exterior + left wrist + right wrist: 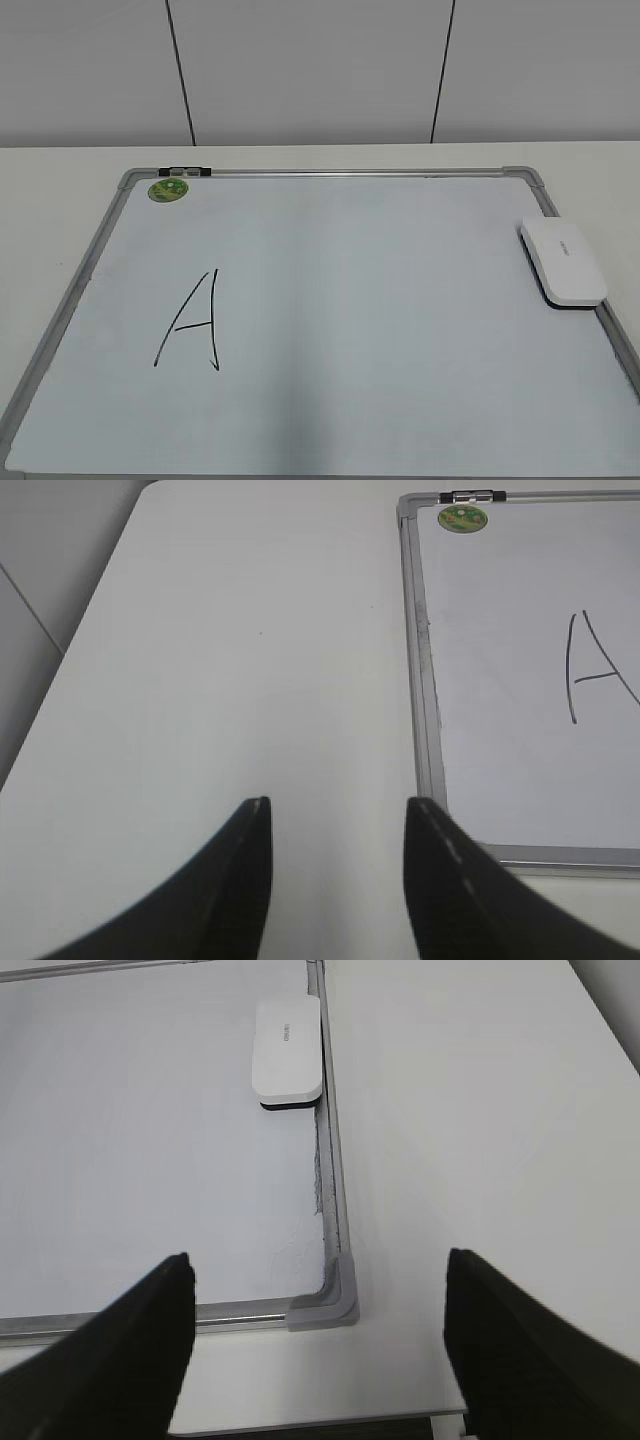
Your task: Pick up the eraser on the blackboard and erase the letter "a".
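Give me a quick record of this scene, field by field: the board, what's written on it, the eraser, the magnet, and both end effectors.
board: whiteboard lying flat on a white table
writing: a single capital letter "A" in black, on the board's left half
eraser: white eraser lying on the board at its right edge, untouched
magnet: round green magnet in the far left corner
left end effector: open, above the table left of the board
right end effector: open wide, above the board's near right corner

White eraser (563, 262), green magnet (168, 190)
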